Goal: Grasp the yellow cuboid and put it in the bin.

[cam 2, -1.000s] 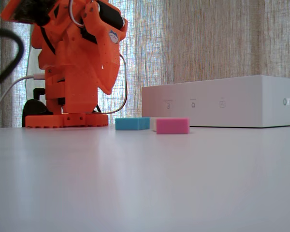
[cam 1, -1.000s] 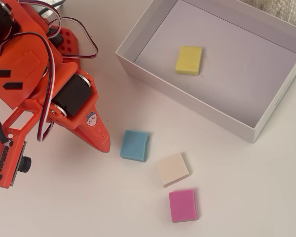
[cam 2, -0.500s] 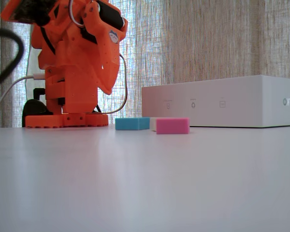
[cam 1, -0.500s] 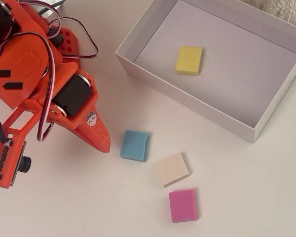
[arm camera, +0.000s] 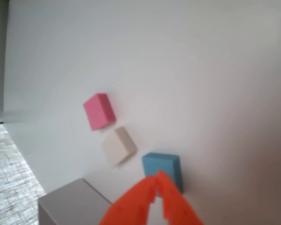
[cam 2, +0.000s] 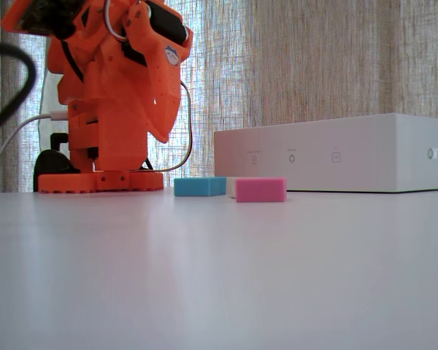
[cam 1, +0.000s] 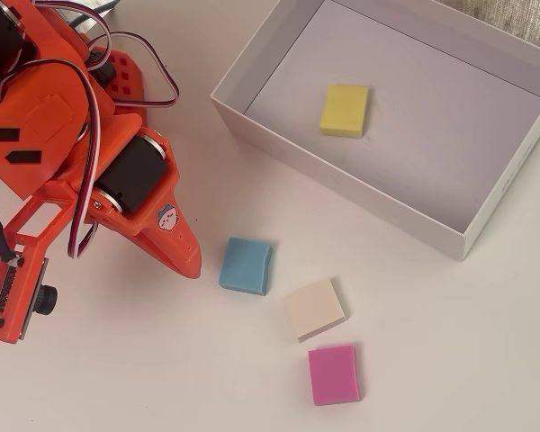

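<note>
Inside the large shallow white rectangular bin, on its pale grey-lilac floor, the small flat bright yellow cuboid lies flat toward the upper left part in the overhead view, apart from all four walls. From the low fixed view only the bin's white outer wall shows, and the cuboid is hidden behind it.

Outside the bin, on the white surface, three more flat blocks lie in a loose diagonal line: a matte blue block nearest the arm, a pale cream block beside it, and a pink block just below that one. None of them touch. In the wrist view the same three appear as blue, cream and pink, with a grey-white corner of the bin at the lower left.

The orange plastic arm stands folded over its base at the left of the overhead view. Its pincer is closed with nothing between the jaws, the two orange fingertips meeting just in front of the blue block in the wrist view.
</note>
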